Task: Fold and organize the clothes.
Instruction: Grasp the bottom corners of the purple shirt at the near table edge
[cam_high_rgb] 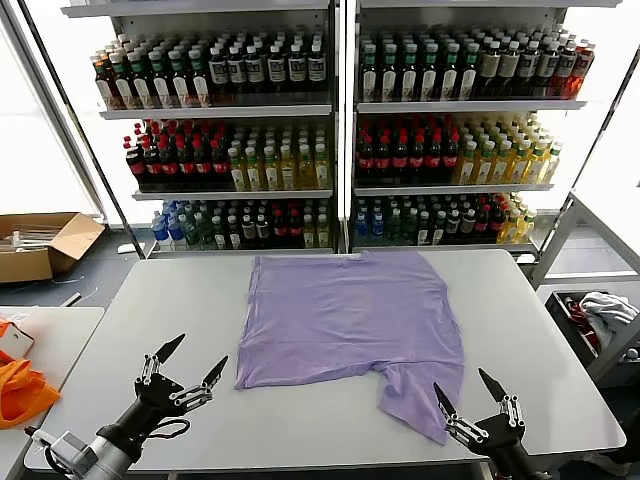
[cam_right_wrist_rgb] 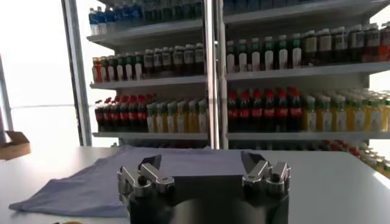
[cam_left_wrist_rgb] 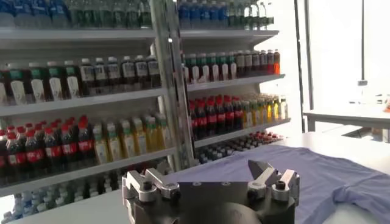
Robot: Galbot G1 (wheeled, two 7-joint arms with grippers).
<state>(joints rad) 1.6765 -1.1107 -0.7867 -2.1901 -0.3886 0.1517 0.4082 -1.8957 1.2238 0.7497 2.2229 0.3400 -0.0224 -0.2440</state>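
Lavender T-shirt (cam_high_rgb: pixel 345 320) spread on the desk (cam_high_rgb: pixel 160 320); both my jaws spread and empty.

The T-shirt lies plain side up at the centre of the frame, mostly flat, with a wrinkled flap trailing toward the lower right. My left gripper (cam_high_rgb: pixel 186 366) sits at the lower left of the frame, above the desk near the shirt's lower-left corner, not touching it, jaws spread. My right gripper (cam_high_rgb: pixel 468 395) sits at the lower right, just beside the trailing flap, jaws spread. Behind the desk, across the upper frame, stand shelves of bottled drinks (cam_high_rgb: pixel 400 150). A cardboard box (cam_high_rgb: pixel 40 245) sits at the left edge, orange fabric (cam_high_rgb: pixel 20 390) at the lower-left edge.
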